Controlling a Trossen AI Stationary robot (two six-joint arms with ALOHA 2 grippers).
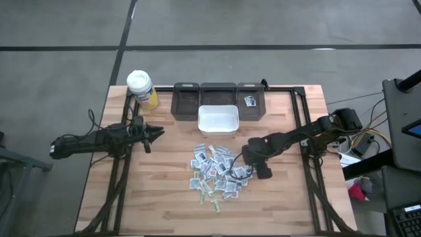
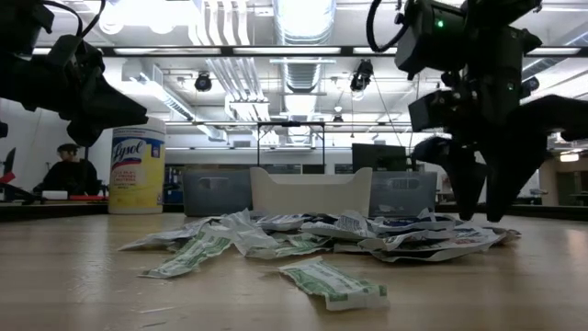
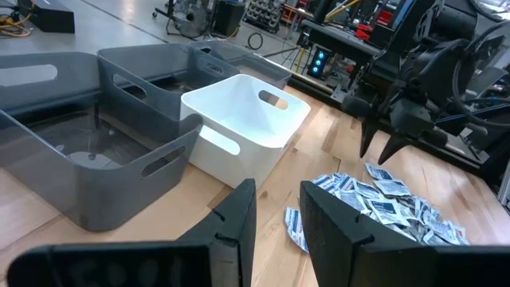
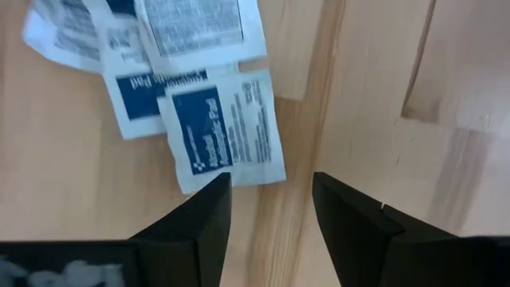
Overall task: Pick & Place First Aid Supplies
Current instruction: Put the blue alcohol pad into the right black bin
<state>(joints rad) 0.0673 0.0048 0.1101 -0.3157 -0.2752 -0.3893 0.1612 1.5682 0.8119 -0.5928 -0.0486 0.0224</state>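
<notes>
The first aid supplies [image 1: 214, 172] lie in a loose heap of small white packets with blue and green print on the middle of the wooden table. My right gripper [image 1: 247, 161] points down at the heap's right edge, open, with its fingertips [image 2: 469, 211] just above the tabletop. In the right wrist view, bare wood shows between the fingers, and a blue-and-white packet [image 4: 227, 127] lies just beyond one fingertip. A couple of packets lie in the right grey bin. My left gripper [image 3: 279, 199] hovers open and holds nothing at the table's left.
A white bin [image 1: 218, 120] stands just behind the heap, and behind it is a row of grey bins [image 1: 185, 100]. A white-capped yellow bottle [image 1: 141, 89] stands at the far left corner. Bare wood lies toward the near edge and on both sides of the heap.
</notes>
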